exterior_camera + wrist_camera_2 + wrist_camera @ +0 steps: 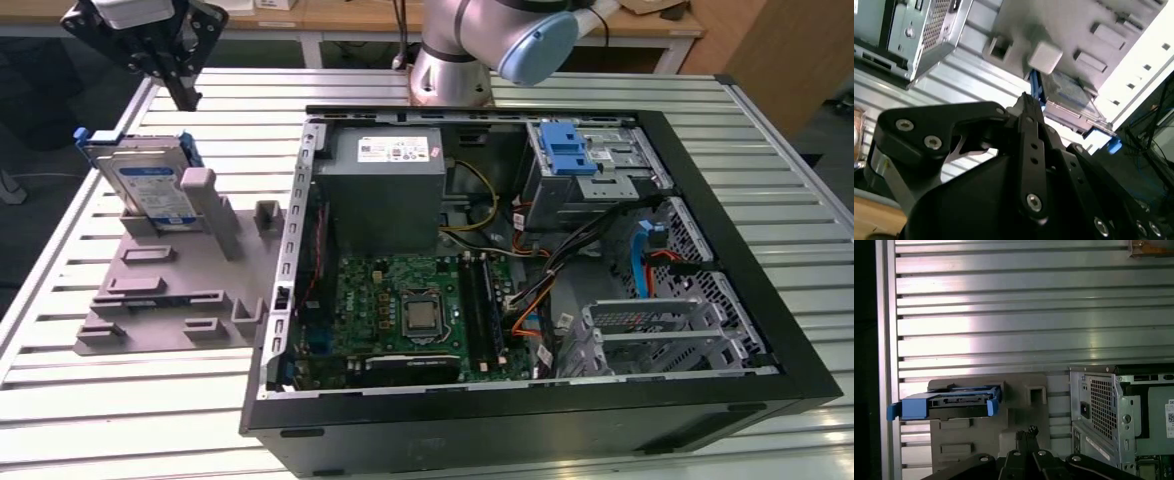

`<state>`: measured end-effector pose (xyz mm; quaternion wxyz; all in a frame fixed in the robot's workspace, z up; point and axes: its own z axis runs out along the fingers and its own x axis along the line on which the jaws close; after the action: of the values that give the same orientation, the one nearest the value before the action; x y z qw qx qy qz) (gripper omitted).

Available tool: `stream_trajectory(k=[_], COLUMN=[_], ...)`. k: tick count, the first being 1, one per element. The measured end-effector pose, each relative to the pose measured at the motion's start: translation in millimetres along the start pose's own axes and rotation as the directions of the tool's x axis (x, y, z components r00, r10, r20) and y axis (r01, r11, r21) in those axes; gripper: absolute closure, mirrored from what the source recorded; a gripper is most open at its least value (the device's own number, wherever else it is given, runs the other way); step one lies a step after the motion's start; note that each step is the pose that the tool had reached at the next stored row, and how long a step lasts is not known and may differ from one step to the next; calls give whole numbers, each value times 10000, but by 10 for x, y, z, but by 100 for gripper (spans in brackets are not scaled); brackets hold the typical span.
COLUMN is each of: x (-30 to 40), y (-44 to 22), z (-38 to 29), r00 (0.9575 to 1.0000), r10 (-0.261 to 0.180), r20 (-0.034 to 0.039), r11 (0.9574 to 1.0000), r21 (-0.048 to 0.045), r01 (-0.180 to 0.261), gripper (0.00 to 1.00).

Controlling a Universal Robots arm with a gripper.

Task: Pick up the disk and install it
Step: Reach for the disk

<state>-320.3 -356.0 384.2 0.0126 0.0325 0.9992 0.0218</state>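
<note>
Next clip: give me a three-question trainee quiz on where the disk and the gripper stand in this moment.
1. True or false: the gripper is holding the disk.
2. The disk stands upright in: A) the grey fixture; B) the drive bay; C) the motherboard.
3. Fill in: in the exterior view, the disk is on the ___ side of the computer case.

Key: 1 false, the gripper is shut, empty and apart from it; 2 A; 3 left.
</note>
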Motion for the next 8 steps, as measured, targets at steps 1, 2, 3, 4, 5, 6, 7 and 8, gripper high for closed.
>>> stream_trajectory(k=[1, 2, 3, 4, 5, 6, 7, 8], x=[1, 1, 1, 1, 1, 2, 3, 3], y=[-1, -1, -1, -1, -1, -1, -1, -1], z=[1, 1, 0, -1, -1, -1, -1, -1], r00=[10000, 10000, 10000, 10000, 10000, 10000, 10000, 10000], r10=[-1, -1, -1, -1, -1, -1, -1, -1], r20=[0, 1, 0, -2, -2, -3, -3, -2], r11=[10000, 10000, 10000, 10000, 10000, 10000, 10000, 10000], r21=[-1, 0, -1, 1, 1, 1, 1, 1], r01=[1, 1, 1, 1, 1, 1, 1, 1], gripper=[89, 89, 89, 89, 89, 89, 89, 89])
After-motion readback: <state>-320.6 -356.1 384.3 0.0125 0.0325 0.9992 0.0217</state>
